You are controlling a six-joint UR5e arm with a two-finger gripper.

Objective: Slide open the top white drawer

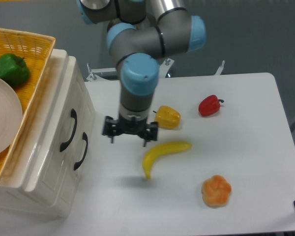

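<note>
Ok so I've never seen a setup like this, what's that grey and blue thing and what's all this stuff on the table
The grey and blue thing is a robot arm, filmed by one fixed camera looking down from above the white table. At the arm's tip is a black two-finger gripper; its fingers are spread and it holds nothing. On the table lie a banana, a yellow pepper, a red pepper and a bread roll. At the left stands a cream-white cabinet with two black handles; the one higher in the picture belongs to the top white drawer, which looks shut. On top sits a wicker basket with a green pepper and a plate.
</note>
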